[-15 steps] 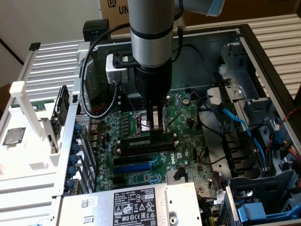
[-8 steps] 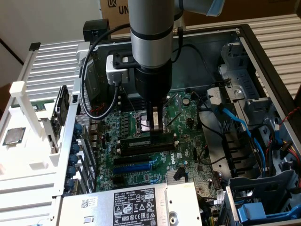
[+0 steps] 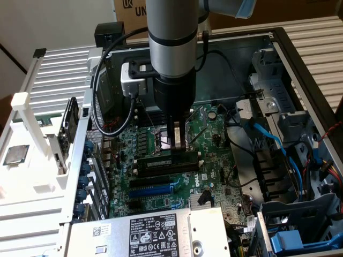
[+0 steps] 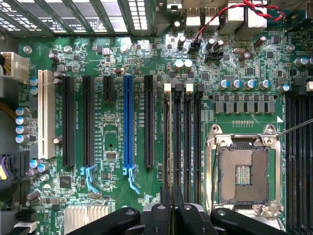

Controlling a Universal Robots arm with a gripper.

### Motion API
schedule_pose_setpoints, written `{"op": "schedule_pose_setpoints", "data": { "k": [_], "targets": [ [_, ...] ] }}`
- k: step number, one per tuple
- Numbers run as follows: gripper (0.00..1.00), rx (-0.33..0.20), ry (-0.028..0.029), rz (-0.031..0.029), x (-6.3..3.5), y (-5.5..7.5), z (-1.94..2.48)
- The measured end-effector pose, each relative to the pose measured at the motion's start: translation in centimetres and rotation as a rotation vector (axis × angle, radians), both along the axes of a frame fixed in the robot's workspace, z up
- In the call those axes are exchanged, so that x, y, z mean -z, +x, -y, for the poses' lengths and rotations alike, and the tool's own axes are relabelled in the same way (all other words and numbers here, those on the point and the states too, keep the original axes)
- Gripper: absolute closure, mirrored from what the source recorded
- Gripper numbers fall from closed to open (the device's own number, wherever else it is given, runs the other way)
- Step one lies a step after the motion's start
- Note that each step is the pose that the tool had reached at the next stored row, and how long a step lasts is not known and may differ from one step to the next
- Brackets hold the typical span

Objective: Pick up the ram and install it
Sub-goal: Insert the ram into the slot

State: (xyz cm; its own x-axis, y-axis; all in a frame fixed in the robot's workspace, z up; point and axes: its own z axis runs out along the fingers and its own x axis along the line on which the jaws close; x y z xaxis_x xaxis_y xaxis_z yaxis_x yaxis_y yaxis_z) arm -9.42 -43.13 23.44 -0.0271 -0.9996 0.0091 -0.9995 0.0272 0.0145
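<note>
The arm [image 3: 171, 43] reaches straight down into an open computer case [image 3: 300, 48]. Its upper part is cut off by the frame edge. The tool [image 3: 179, 150] [image 4: 172, 215] has its two fingers drawn close together, pinching the top edge of the ram [image 3: 161, 162]. The ram stands on edge in a memory slot on the green board [image 3: 211, 160], between the empty processor socket [image 4: 243, 174] and the blue slot [image 3: 155, 188] [image 4: 128, 122]. How deep the ram sits cannot be told, since the fingers cover its middle and its ends are dark against the slot. In the wrist view only a thin dark line shows between the finger pads, and the tool's body is cut off by the picture's edge. The arm hides most of the socket in the exterior view. A labelled power supply [image 3: 155, 233] is partly out of frame, and blue cables [image 3: 268, 139] run on the exterior view's right.
</note>
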Motion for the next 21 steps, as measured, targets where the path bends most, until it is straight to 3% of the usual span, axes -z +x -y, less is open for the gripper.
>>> {"op": "schedule_pose_setpoints", "data": {
  "k": [21],
  "targets": [
    [0.88,0.000,-0.0009,0.0000,0.08,-0.03,0.04]
  ]
}}
